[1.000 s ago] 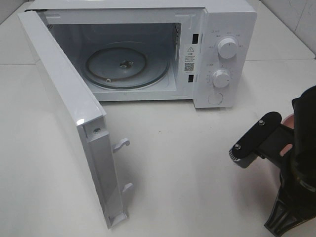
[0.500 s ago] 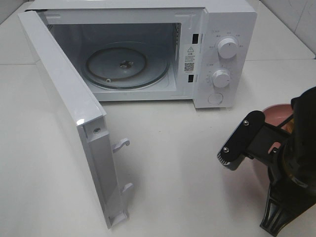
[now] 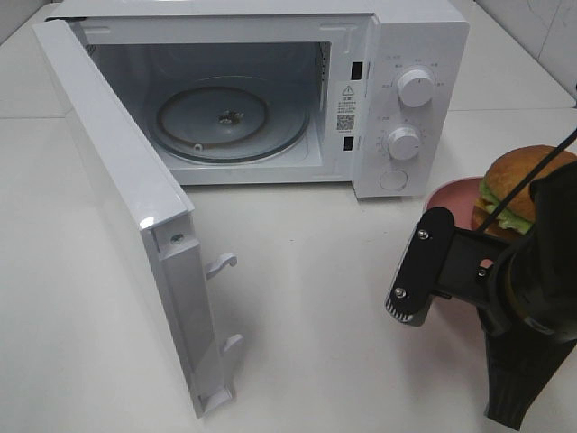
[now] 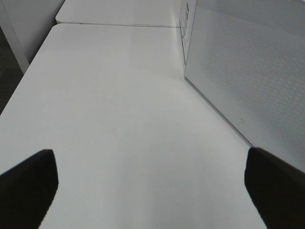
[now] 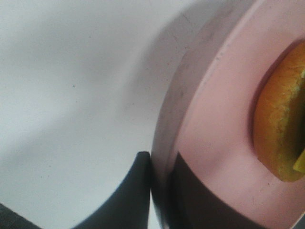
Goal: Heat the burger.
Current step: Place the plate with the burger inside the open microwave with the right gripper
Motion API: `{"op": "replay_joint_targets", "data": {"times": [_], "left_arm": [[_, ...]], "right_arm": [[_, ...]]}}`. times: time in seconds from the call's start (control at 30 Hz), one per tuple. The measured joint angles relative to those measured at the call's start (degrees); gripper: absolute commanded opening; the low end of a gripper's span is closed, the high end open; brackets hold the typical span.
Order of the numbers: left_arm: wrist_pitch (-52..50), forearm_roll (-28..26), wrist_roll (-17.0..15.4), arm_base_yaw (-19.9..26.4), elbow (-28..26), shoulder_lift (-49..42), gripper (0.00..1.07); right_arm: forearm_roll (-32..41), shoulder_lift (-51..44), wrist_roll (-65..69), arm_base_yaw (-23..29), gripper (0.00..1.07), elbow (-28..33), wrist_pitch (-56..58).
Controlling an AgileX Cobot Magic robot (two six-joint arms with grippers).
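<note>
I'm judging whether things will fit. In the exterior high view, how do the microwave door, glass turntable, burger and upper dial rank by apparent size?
1. microwave door
2. glass turntable
3. burger, partly hidden, so its full extent is unsure
4. upper dial

The high camera looks steeply down from six o'clock across my white table (image 3: pixel 343 298), facing the open white box-shaped microwave oven (image 3: pixel 406 54) at twelve o'clock. My left wrist camera rides low over that same table, looking out between the tips of my left hand (image 4: pixel 152 183) along the oven's perforated white panel (image 4: pixel 248 71). My right wrist camera sits very close against the round pink plate (image 5: pixel 214 124), which the high view shows at three o'clock.
</note>
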Motion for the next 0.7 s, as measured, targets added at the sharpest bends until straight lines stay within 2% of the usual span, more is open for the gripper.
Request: {"op": "replay_joint_targets", "data": {"times": [0.3, 0.7], "left_arm": [[0.00, 0.00, 0.00, 0.00, 0.00, 0.00, 1.01], [0.00, 0.00, 0.00, 0.00, 0.00, 0.00, 1.01]], "right_arm": [[-2.29, 0.00, -4.64, 0.00, 0.05, 0.00, -2.58], [-8.77, 0.00, -6.82, 0.00, 0.06, 0.00, -5.56]]}}
